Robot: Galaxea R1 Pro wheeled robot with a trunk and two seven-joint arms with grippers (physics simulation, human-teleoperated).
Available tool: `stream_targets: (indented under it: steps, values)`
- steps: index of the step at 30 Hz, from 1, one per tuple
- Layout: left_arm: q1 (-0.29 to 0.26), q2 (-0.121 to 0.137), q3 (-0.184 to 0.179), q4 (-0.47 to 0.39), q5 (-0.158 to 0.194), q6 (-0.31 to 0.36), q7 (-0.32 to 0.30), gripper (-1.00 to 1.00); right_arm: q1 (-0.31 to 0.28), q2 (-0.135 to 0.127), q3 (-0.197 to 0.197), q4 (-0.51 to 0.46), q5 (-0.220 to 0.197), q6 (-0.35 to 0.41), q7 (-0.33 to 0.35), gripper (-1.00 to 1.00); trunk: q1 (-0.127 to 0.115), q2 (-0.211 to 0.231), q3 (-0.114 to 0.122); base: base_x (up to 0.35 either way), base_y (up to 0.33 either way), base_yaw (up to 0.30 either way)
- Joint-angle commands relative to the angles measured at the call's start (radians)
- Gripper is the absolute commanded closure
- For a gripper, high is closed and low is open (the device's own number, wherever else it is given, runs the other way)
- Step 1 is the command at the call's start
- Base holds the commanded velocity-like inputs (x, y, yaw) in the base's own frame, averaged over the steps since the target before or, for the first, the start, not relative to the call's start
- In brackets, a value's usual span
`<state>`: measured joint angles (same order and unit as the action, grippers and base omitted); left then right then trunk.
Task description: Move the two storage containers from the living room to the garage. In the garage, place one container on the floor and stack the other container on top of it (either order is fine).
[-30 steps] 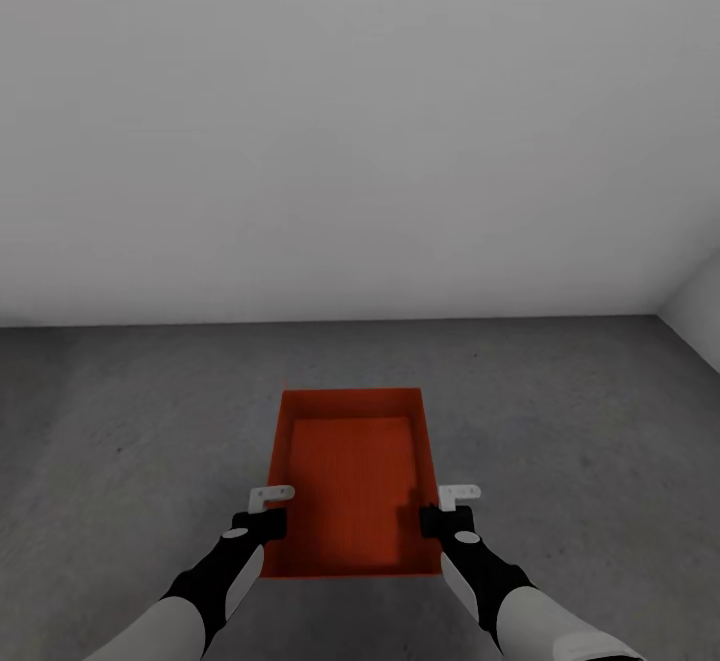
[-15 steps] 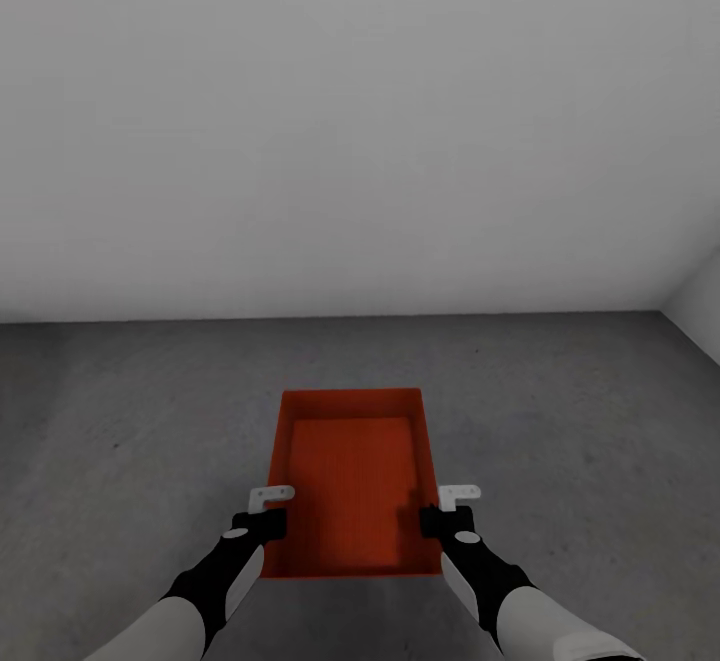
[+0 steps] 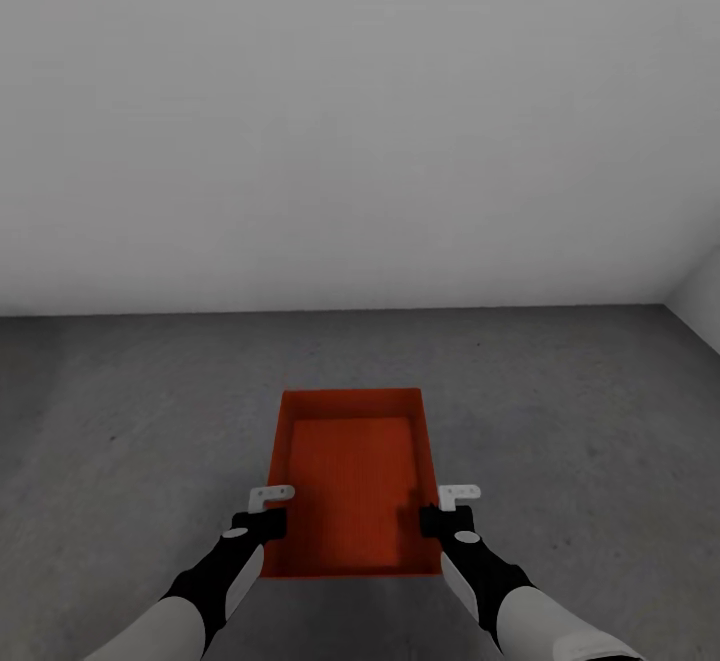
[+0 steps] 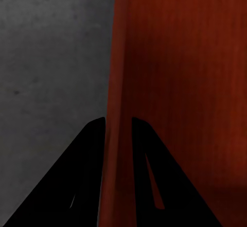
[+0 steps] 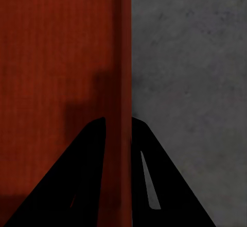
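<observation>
One orange-red storage container [image 3: 350,481] hangs between my two arms over the grey concrete floor [image 3: 560,411] of the garage. My left gripper [image 3: 268,516] is shut on its left wall and my right gripper [image 3: 436,513] on its right wall, both near the end closest to me. In the left wrist view, the left gripper [image 4: 118,121] pinches the thin wall, with the container's ribbed bottom [image 4: 185,83] on one side and floor [image 4: 51,57] on the other. The right gripper [image 5: 118,120] clamps the opposite wall of the container [image 5: 56,57] the same way.
A plain white-grey wall [image 3: 360,121] stands ahead, meeting the floor a short way past the container. A side wall [image 3: 700,311] forms a corner at the far right. Bare concrete spreads left, right and ahead of the bin.
The line where wall meets floor has crept upward in the head view, so the camera has shifted. Container and both grippers keep the same place in the picture.
</observation>
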<state>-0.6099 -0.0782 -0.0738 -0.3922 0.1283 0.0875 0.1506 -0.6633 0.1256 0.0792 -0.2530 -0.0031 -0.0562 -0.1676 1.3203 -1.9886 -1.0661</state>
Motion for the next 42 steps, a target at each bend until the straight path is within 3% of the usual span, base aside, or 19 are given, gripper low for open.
stream_targets:
  steps: [1,36,42]
  values:
    - [-0.001,0.011,0.001,-0.027,-0.004,-0.035,0.013,1.0,0.0,-0.006,0.011,0.005,-0.011,-0.002,-0.007,1.0,0.004,-0.008,-0.004,0.0,0.0,0.0]
    - [-0.001,0.012,0.002,-0.028,-0.004,-0.035,0.013,1.0,0.0,-0.011,0.011,0.005,-0.01,-0.005,-0.007,1.0,0.138,-0.253,-0.12,0.0,0.0,0.0]
    - [-0.001,0.012,0.001,-0.028,-0.004,-0.035,0.013,1.0,0.0,-0.011,0.011,0.005,-0.009,-0.007,-0.007,1.0,0.138,-0.253,-0.12,0.0,0.0,0.0]
